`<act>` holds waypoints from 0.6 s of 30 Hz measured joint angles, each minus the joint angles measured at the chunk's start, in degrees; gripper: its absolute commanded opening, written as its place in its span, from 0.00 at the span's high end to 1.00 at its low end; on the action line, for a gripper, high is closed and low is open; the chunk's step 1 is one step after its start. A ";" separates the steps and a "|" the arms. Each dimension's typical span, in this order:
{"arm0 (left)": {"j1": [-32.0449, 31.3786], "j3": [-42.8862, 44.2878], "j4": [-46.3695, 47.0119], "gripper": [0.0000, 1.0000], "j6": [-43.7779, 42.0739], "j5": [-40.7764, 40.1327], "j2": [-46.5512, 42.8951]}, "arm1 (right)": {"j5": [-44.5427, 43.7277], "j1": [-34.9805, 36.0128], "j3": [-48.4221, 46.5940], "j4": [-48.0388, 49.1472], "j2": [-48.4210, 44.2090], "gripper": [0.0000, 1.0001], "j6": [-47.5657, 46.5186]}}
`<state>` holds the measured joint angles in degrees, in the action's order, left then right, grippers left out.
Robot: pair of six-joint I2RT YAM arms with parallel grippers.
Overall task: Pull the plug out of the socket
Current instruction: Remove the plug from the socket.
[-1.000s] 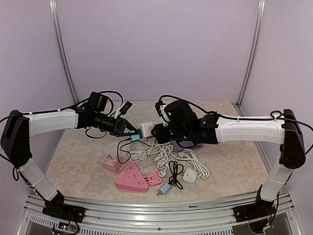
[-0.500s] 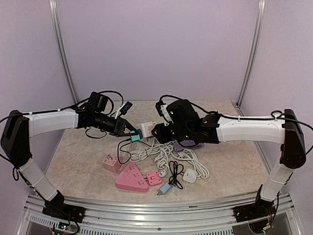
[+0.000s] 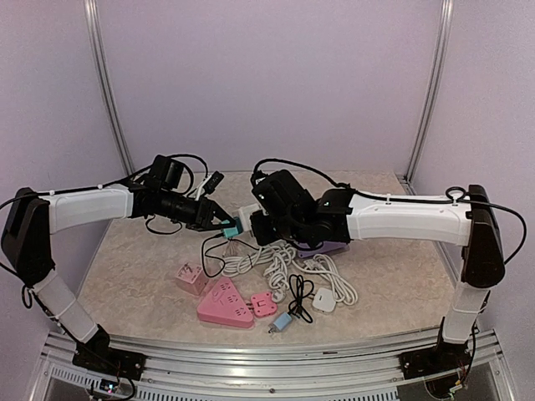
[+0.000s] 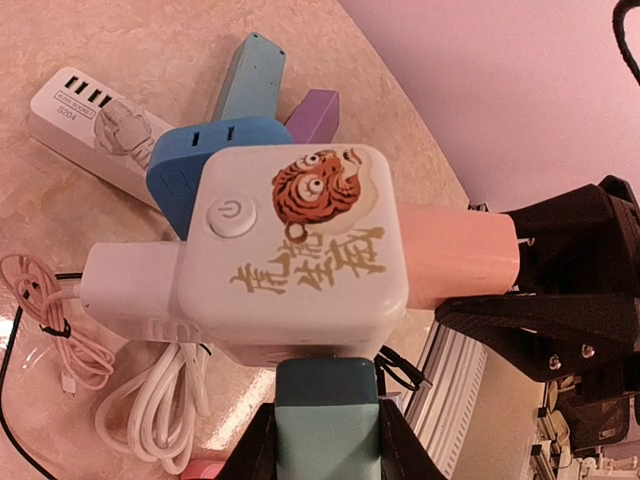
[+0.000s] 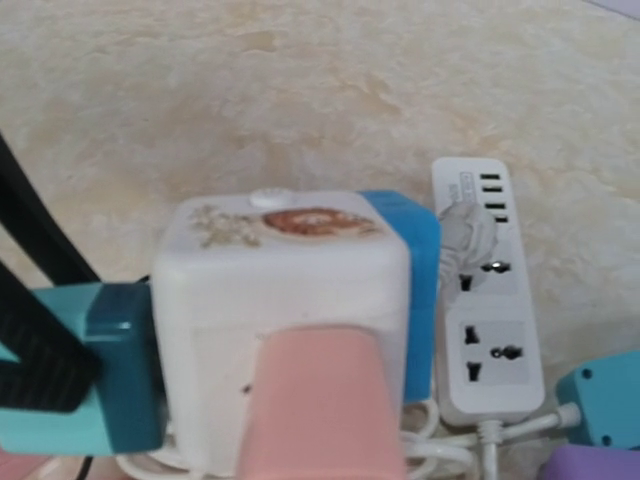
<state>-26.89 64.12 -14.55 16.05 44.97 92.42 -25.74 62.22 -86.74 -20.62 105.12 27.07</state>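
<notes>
Evidently the cube socket (image 4: 300, 240) was off the table (image 3: 125, 276), hanging between the two arms near mid-workspace, tiger sticker and power button facing the left wrist camera.

Left gripper (image 4: 326, 445): fingers (image 4: 258, 455) pinched on the flanks of the teal plug (image 4: 327, 395), which was seated in the cube's near face.

Right gripper (image 4: 505, 280): clamped on the outer end of the pink plug (image 4: 455, 255), seated in an adjacent face. Its own fingers did not show in the right wrist view; only the pink body filled the lower frame.

A blue plug (image 4: 200, 160) and a white plug body (image 4: 130, 290) occupied two further faces. A white power strip (image 5: 490, 300) lay on the table below.

Handling, as judged:
- Cube and plugs looked like hard, smooth plastic: rigid, light, fairly slippery under the pads.
- Pins probably gripped firmly, so a straight axial pull was wanted; twisting risked bent pins or a slipped pinch.
- Best hold: flat sides of the plug body, close to the socket face.
- With each arm on a plug, whichever seated looser would likely release first.
</notes>
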 measured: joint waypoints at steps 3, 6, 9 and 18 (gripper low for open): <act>0.04 0.02 0.02 1.00 0.17 -0.31 0.07 | -1.86 0.59 -1.70 -1.79 0.90 1.00 0.00; 0.09 0.26 -0.02 1.00 0.20 -0.48 0.35 | -3.98 1.11 -3.63 -3.87 1.99 1.00 0.02; 0.68 0.31 -1.57 1.00 0.17 -1.75 0.44 | -8.31 0.90 -4.50 -7.26 2.78 1.00 0.04; 1.66 0.31 -1.73 1.00 -0.74 0.70 0.57 | -6.71 -1.81 1.84 -3.91 0.15 1.00 0.17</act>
<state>-25.23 64.42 -16.27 15.31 45.67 92.99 -32.45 60.40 -84.90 -24.53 105.27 27.24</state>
